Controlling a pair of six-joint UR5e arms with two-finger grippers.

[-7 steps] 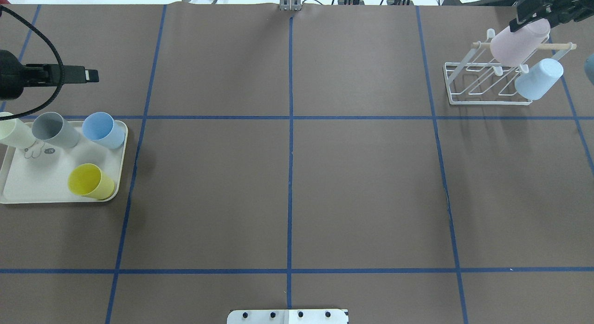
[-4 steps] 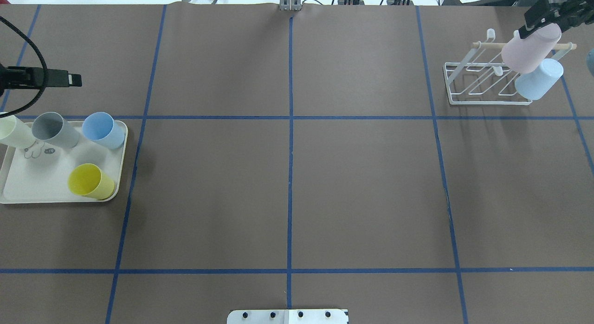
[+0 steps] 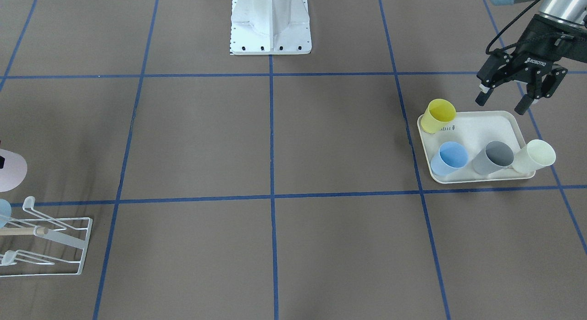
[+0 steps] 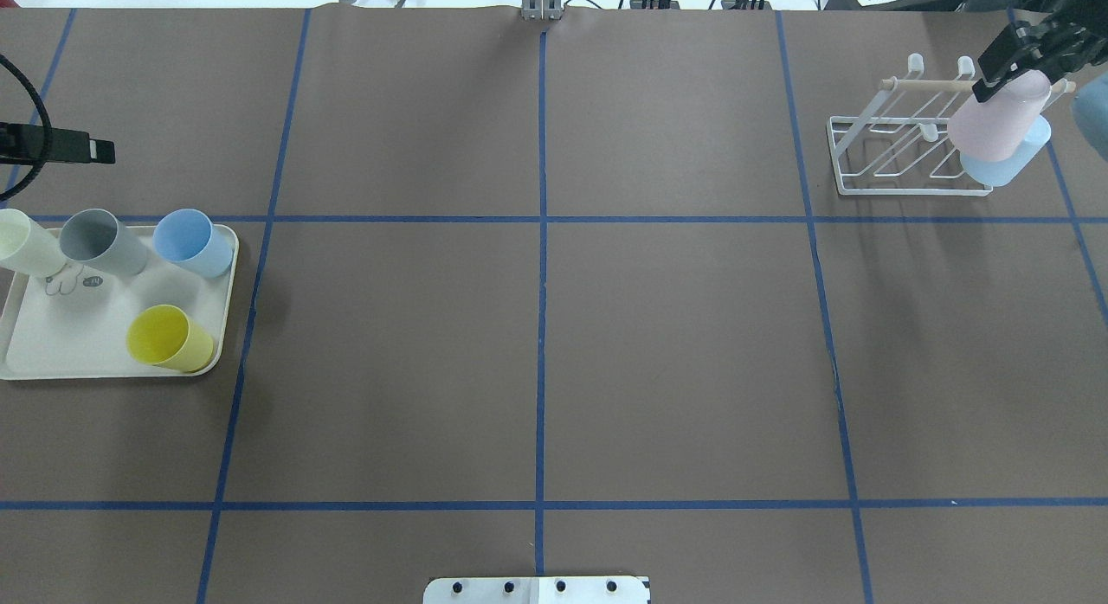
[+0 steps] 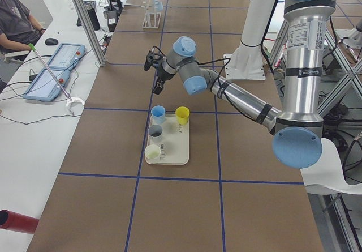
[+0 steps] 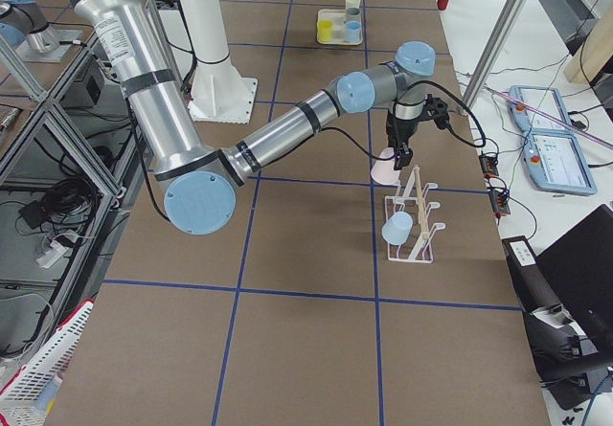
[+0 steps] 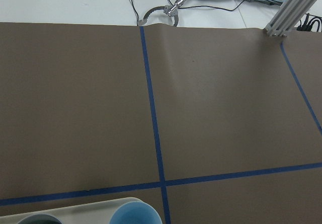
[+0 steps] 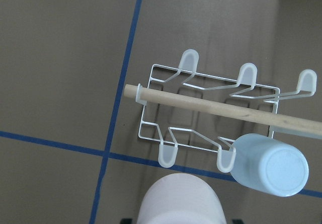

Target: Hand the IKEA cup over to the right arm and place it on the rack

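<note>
1. Brown paper crossed by blue tape covers the tabletop (image 4: 537, 344). The work sits at its two ends.
2. The right arm (image 6: 287, 129) reaches out to the far right corner, above the rack.
3. The left arm (image 5: 237, 96) hangs at the left edge, just beyond the tray. Over the last second it has pulled back leftward, so its part in the handover looks finished.
4. The rack (image 4: 836, 158), white wire with a wooden dowel (image 8: 211, 105) along its top, stands in the far right corner.
5. The cream tray (image 4: 52, 344) lies at the left edge. It carries a yellow cup (image 4: 169, 337), a blue cup (image 4: 192, 240), a grey cup (image 4: 102, 240) and a cream cup (image 4: 26, 245), all mouth up.
6. The pink cup (image 4: 995, 124), the one being moved, hangs over the rack's right end, apparently mouth down.
   - A second ago it was over the dowel's middle. It has since slid right and nearer.
   - From overhead it now overlaps the pale blue cup (image 8: 271, 169), which already sits upside down on a near-row peg.
   - It rests on no peg yet, and I cannot tell which one it is meant for. I judge that the transfer is done and only the placing remains.
7. The right pincer (image 4: 1014, 74) is clamped on the pink cup's upper end.
8. The left pincer (image 3: 500, 104) has its fingers spread with nothing between them.
</note>
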